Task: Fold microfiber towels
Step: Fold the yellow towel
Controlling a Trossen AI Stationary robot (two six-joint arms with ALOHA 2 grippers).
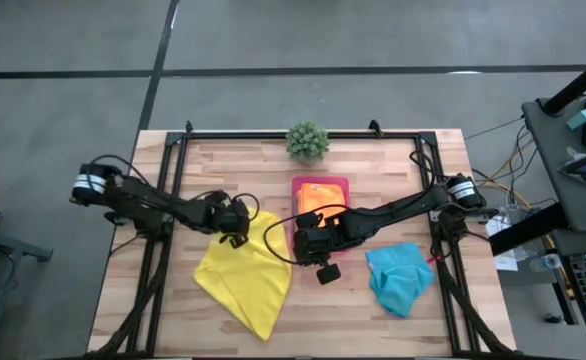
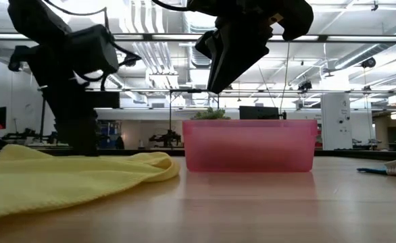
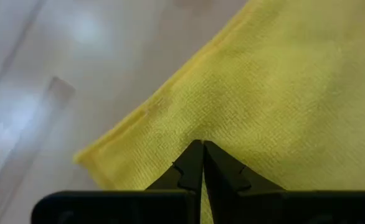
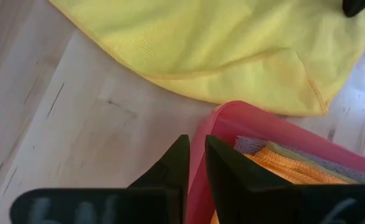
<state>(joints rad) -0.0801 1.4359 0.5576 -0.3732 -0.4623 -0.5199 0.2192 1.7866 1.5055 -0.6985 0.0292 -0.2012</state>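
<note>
- The left claw (image 1: 235, 224) is clenched on the far corner of the soft yellow microfiber towel (image 1: 245, 277), its fingers (image 3: 198, 163) pinched tight on the cloth near the hem.
- The right claw (image 1: 311, 238) hangs above the near edge of the rigid pink rectangular tray (image 1: 344, 184). Its fingers (image 4: 181, 163) stand nearly together, with the tray's rim seen between them; whether they grip it I cannot tell.
- That yellow towel lies spread and rumpled on the wooden bench (image 1: 393, 160), left of the tray, not yet folded.
- Inside the tray sits a folded orange microfiber towel (image 1: 316, 197), with grey cloth (image 4: 251, 145) under it; those look done.
- A crumpled turquoise blue microfiber towel (image 1: 400, 277) waits at the near right, well apart from both claws.
- By my judgement, at least two towels remain to fold.
</note>
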